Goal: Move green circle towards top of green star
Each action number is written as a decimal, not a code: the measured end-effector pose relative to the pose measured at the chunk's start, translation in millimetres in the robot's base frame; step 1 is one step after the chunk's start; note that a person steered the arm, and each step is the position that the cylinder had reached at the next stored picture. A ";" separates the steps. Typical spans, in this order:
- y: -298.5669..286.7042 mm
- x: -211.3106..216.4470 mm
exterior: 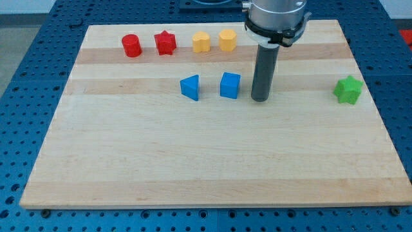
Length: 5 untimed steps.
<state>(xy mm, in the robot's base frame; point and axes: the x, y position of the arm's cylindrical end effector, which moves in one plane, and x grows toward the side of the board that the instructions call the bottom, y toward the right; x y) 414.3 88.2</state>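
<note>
rod tip (260,98) rests just right of the blue cube (230,85), touching nothing; there are no jaws to open. green star (348,90) sits far right, but no green circle shows, perhaps hidden behind the rod, so finding it likely comes next.

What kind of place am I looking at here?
Probably a robotics lab test bench: a wooden board sits on a blue perforated table, small coloured blocks such as the green star lie on it, and my tip rests beside them.
</note>
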 end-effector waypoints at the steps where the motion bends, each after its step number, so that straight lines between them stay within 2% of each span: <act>1: 19.4 -32.3; 2: 30.8 -70.5; 3: 24.3 -57.4; 4: -11.1 -51.0; 5: -19.6 -77.7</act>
<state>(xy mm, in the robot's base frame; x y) 336.5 68.6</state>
